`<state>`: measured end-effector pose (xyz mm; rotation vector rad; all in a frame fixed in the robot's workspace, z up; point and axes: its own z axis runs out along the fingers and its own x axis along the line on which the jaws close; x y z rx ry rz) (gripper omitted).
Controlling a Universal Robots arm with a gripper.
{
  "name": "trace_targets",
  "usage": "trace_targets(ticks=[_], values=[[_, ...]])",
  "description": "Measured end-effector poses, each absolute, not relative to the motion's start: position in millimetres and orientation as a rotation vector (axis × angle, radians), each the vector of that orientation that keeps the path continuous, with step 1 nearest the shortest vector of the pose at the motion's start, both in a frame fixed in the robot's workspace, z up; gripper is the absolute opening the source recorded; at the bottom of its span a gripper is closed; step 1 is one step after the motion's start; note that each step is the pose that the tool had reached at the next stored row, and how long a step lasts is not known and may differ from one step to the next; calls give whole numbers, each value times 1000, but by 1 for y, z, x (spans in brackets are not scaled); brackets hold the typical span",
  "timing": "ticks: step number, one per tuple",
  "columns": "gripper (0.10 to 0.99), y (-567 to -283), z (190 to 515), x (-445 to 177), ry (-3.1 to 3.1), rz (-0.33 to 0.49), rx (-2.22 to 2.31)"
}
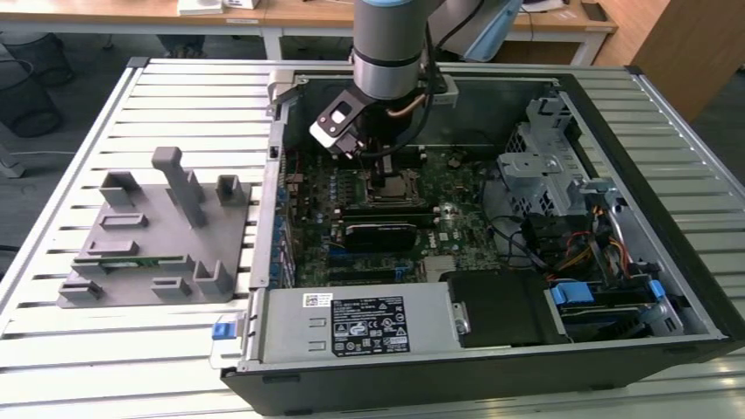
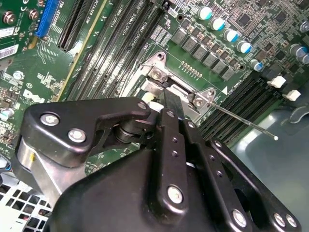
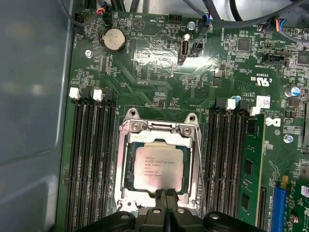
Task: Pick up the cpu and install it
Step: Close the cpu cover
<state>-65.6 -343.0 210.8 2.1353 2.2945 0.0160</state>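
My gripper (image 1: 375, 164) hung down inside the big open computer case (image 1: 489, 380), which sat on the table (image 1: 187, 96) with long metal slats. In the first wrist view my two black fingers (image 3: 162, 198) were pressed tight together, and I held nothing between them. Their tips were just above the near edge of the socket frame (image 3: 126, 145).

The cpu (image 3: 158, 169) lay flat inside that frame with its silvery top facing up. The frame went all the way around it. In the second wrist view my gripper (image 2: 166, 95) pointed down at the same socket frame (image 2: 157, 72), and a thin metal lever (image 2: 241, 120) stuck out from it to one side.

The case held lots of things. The green motherboard (image 1: 466, 188) covered its floor. A grey power box (image 1: 349, 323) with a sticker sat at the front. A metal cage (image 1: 542, 166) and a bunch of colored wires (image 1: 577, 253) filled the side on the exterior view's right. On the board a round silver battery (image 3: 115, 39) sat in its little holder, and a green memory stick (image 3: 251, 169) stood in one of the long black slots near the socket.

On the exterior view's left, well apart from my gripper, a grey plastic fixture (image 1: 152, 236) stood on the table. Another thin green stick (image 1: 128, 260) lay in one of its slots.
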Motion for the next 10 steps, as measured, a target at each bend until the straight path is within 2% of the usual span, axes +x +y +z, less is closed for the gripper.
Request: trace_targets(ticks=[10], values=[[106, -343, 205, -66, 2294, 16, 2135]])
